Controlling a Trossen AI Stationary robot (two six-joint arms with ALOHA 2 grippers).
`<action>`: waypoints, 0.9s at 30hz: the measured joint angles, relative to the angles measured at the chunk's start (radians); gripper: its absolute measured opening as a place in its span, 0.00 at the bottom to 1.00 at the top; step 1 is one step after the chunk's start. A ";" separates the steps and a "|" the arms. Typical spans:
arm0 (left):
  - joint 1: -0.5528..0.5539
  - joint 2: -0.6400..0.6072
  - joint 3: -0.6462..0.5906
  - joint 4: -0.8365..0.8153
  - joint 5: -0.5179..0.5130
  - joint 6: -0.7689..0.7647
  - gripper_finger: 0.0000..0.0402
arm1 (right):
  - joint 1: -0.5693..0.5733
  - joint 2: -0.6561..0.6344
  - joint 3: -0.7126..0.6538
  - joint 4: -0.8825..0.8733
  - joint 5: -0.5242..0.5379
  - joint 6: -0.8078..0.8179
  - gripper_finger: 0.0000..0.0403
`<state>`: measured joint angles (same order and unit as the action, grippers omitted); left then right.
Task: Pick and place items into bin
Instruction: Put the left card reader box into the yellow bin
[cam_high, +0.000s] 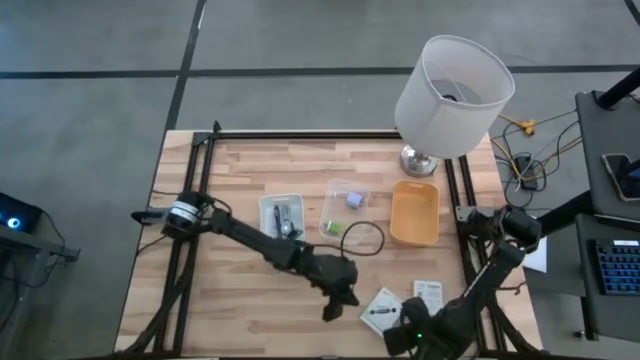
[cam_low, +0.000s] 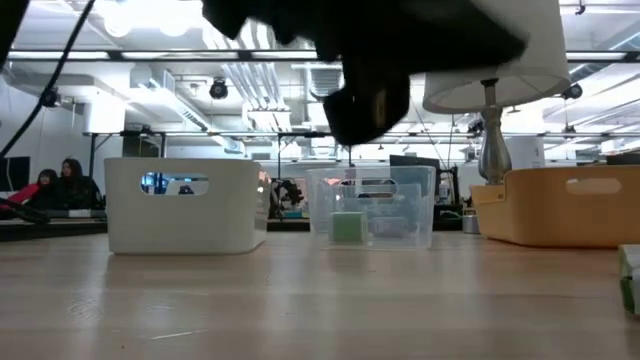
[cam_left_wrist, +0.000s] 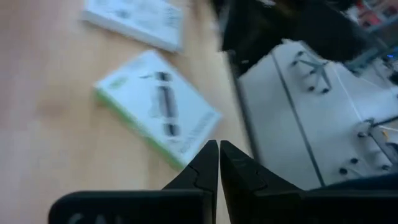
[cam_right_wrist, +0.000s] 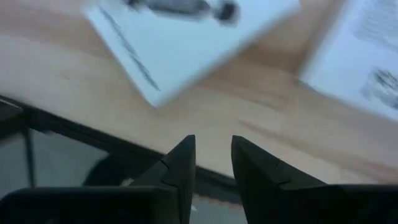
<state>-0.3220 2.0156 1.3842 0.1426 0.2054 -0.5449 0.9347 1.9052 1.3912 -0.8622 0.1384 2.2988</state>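
Observation:
Two flat white packets with black print lie on the table near its near edge, one (cam_high: 382, 310) beside the other (cam_high: 428, 293). My left gripper (cam_high: 340, 297) (cam_left_wrist: 219, 155) is shut and hangs above the table just left of the nearer packet (cam_left_wrist: 158, 109). My right gripper (cam_right_wrist: 212, 149) sits low at the near edge (cam_high: 415, 335), its fingers a little apart over bare wood close to both packets (cam_right_wrist: 186, 37). A lavender-blue block (cam_high: 354, 200) and a green piece (cam_low: 347, 227) rest in the clear bin (cam_high: 345, 208). A dark tool (cam_high: 283, 218) lies in the white bin.
White bin (cam_low: 185, 205), clear bin (cam_low: 372, 205) and orange bin (cam_high: 415, 212) stand in a row mid-table. A dark cable loop (cam_high: 365, 240) lies in front of them. A white-shaded lamp (cam_high: 450, 95) stands at the far right corner. Bare wood lies left of the left arm.

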 joint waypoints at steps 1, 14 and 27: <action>0.012 0.008 0.000 -0.003 0.000 -0.001 0.00 | 0.000 0.007 -0.002 -0.004 -0.009 0.000 0.23; 0.037 0.176 0.052 0.014 0.041 -0.053 0.00 | -0.017 0.107 -0.039 -0.019 0.003 -0.055 0.23; 0.036 0.221 0.089 0.024 0.038 -0.079 0.00 | -0.124 0.104 -0.039 -0.002 0.128 -0.346 0.18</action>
<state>-0.2857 2.2364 1.4735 0.1663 0.2431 -0.6243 0.8110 2.0092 1.3525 -0.8639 0.2662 1.9524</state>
